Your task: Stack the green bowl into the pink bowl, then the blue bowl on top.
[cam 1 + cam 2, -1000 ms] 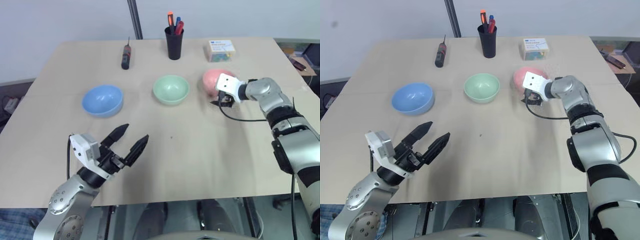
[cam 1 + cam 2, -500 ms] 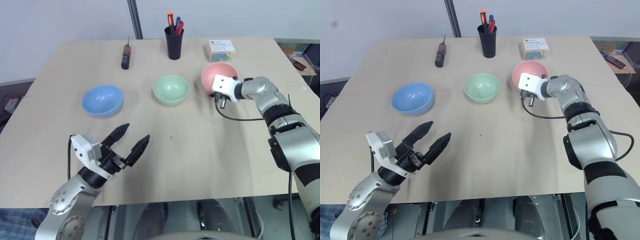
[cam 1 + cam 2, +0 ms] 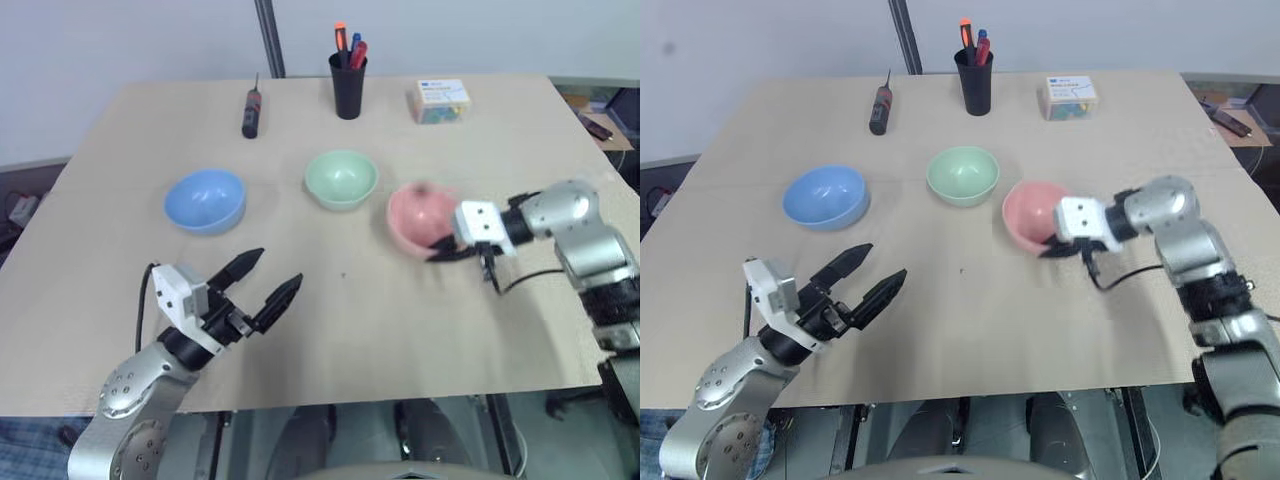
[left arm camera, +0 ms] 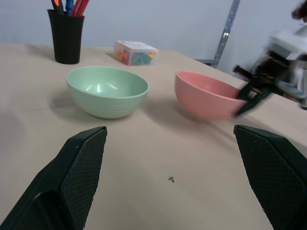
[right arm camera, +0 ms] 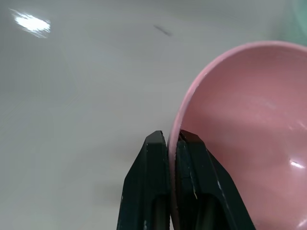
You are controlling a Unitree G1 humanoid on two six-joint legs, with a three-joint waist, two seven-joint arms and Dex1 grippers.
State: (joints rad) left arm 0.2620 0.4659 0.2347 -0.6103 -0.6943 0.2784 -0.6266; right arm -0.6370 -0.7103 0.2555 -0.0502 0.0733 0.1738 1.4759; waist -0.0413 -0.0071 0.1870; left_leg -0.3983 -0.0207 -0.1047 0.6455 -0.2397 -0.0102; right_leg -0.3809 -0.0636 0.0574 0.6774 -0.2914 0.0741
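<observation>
Pink bowl point(image 3: 420, 220) dragged nearer, three bowls, two grippers

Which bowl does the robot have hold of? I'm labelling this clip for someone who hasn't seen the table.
On the tan table, three bowls lie in a loose row. The pink bowl is the one furthest towards the robot's right, next to the green bowl. It alone is salmon pink, its rim pinched by the right gripper.
</observation>
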